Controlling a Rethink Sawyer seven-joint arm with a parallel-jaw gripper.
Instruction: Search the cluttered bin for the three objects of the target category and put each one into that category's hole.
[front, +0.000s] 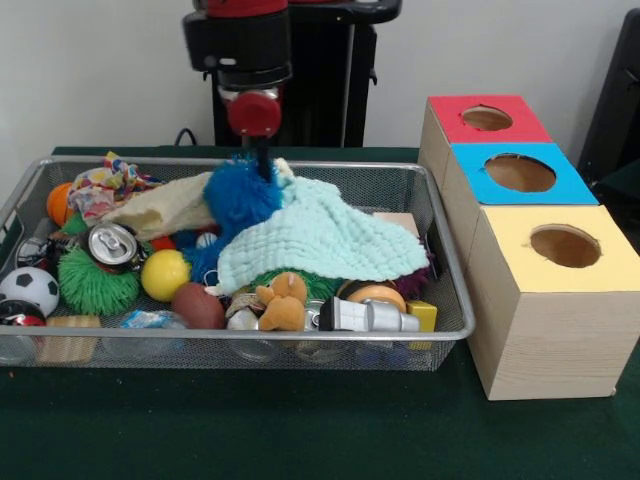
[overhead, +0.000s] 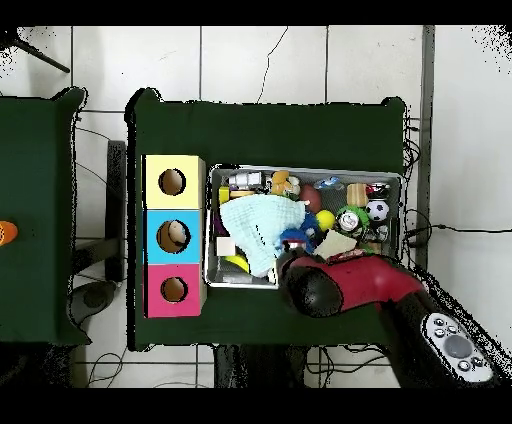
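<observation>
The gripper (front: 263, 172) is down in the wire bin (front: 440, 215), tip buried in the blue fuzzy toy (front: 240, 198), so can't tell how its jaws stand. Just right of it lies the mint cloth (front: 325, 240); the three boxes (front: 520, 240) sit further right, outside the bin.

Dark green surface (front: 300, 430), wire mesh bin (front: 440, 290) crammed with toys on it, just beside it a touching row of three wooden boxes, red-topped (front: 485, 120), blue-topped (front: 518, 173), yellow-topped (front: 560, 250)
</observation>
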